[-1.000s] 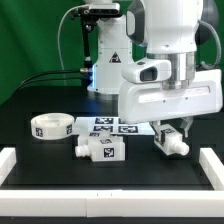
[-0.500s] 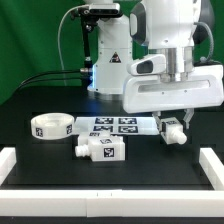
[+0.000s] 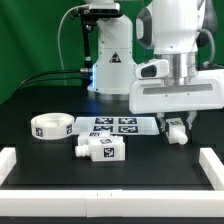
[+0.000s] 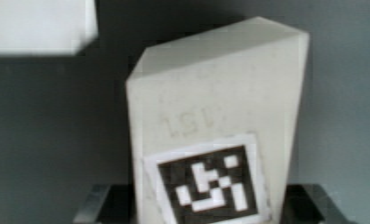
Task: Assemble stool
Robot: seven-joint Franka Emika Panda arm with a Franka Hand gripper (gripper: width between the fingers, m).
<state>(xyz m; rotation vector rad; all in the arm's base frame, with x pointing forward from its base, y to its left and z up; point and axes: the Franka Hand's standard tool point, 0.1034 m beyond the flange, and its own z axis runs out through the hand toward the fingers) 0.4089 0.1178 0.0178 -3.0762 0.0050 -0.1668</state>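
The gripper [image 3: 177, 135] grips one leg [image 4: 217, 120], the seat [image 3: 50, 126] lying well apart: a carrying step, with setting the leg down on the table and letting go likely next.

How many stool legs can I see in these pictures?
3: the held leg between the fingers at the exterior view's right, the two lying legs on the table before the marker board. The third is partly hidden.

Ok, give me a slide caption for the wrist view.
Close-up of a white stool leg, square tag facing the camera, clamped in the hand.
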